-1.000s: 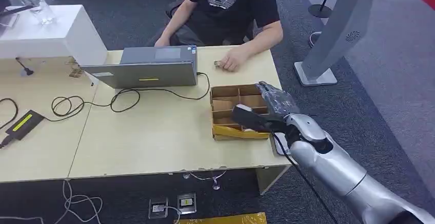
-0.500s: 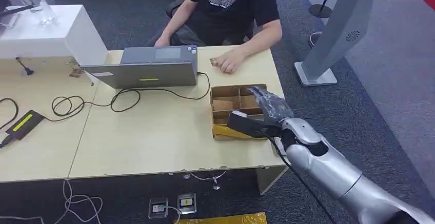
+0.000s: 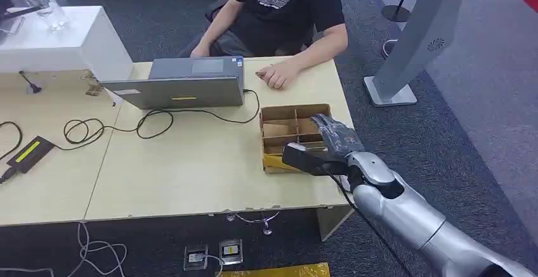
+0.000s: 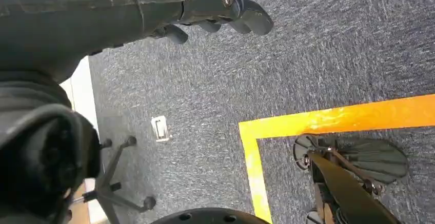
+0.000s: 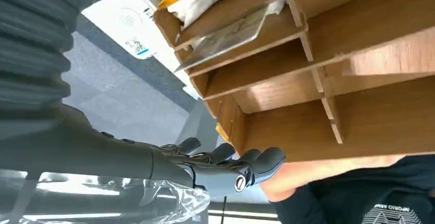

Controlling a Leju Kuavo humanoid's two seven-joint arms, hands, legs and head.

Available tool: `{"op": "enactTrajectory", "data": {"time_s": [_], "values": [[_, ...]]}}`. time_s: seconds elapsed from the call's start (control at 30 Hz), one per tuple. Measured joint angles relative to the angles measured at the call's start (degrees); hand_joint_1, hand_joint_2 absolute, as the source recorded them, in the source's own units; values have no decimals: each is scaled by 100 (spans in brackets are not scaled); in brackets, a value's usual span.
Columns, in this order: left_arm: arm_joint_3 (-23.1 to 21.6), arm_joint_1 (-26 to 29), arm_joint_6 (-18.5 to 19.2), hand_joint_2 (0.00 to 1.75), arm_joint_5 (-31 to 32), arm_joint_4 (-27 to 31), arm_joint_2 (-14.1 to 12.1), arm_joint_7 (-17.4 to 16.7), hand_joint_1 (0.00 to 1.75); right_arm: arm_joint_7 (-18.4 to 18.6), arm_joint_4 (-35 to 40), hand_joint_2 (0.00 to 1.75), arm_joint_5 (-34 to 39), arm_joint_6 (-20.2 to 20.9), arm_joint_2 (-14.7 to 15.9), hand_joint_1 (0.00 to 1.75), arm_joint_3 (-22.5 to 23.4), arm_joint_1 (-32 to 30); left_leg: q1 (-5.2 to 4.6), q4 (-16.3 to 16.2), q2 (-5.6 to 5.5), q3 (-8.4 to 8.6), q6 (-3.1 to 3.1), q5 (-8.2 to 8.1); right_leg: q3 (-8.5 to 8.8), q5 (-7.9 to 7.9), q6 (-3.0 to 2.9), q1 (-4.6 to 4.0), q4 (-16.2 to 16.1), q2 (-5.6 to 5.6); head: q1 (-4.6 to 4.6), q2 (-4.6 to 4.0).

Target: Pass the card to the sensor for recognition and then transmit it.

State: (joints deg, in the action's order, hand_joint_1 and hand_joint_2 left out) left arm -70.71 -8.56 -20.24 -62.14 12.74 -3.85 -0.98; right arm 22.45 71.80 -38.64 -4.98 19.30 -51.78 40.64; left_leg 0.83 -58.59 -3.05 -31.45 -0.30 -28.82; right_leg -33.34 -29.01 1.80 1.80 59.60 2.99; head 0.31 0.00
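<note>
Now the right hand [image 3: 335, 139] has moved lower over the divided box [image 3: 295, 136], fingers apart and empty; the card [image 5: 228, 37] lies in a near compartment, ungrasped; pickup appears imminent; the left hand [image 4: 225, 14] hangs, fingers loosely apart.

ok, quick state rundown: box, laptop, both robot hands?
Divided cardboard box: open-topped, something flat in one compartment, most others bare.
Laptop: lid open, cable plugged in.
Right robot hand: over the box, fingers apart, holding nothing.
Left robot hand: hanging over carpet, holding nothing.
</note>
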Motion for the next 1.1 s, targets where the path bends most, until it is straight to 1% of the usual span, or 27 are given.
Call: {"op": "enactTrajectory", "data": {"time_s": [0.4, 0.43, 0.47, 0.5, 0.73, 1.1], "values": [[0, 0, -11, 0, 33, 0, 0, 0, 0, 52, 2, 175, -76, 57, 50, 0, 4, -116, 0, 0, 2, 0, 0, 0, 0, 0, 0, 0, 0, 0, 0, 0], [0, 0, -13, 0, 33, 0, 0, 0, 0, 52, 2, 175, -83, 61, 55, 155, 4, -128, 0, 0, 2, 0, 0, 0, 0, 0, 0, 0, 0, -1, 0, 0], [0, 1, -13, 0, 33, 0, 0, 0, 0, 52, 2, 175, -90, 70, 55, 159, 4, -140, 0, 0, 2, 0, 0, 0, 0, 0, 0, 0, 0, -1, 0, 0], [0, 1, -15, 0, 35, 0, 0, 0, 0, 52, 2, 175, -92, 76, 57, 175, 4, -154, 0, 0, 2, 0, 0, 0, 0, 0, 0, 0, 0, -1, 0, 0], [-2, 1, -15, 0, 55, 0, 0, 0, 0, 0, 9, 175, -90, 81, 59, 175, 2, -254, 0, 0, 2, 0, 0, 0, 0, 0, 0, 0, 0, 0, 2, 0], [-2, 11, -13, 0, 81, 0, 0, -2, 0, -48, 20, 175, -107, -70, 59, 175, 7, -408, 0, 0, 6, 2, 0, 0, 0, 0, 0, 0, 0, 2, 0, 0]]}}
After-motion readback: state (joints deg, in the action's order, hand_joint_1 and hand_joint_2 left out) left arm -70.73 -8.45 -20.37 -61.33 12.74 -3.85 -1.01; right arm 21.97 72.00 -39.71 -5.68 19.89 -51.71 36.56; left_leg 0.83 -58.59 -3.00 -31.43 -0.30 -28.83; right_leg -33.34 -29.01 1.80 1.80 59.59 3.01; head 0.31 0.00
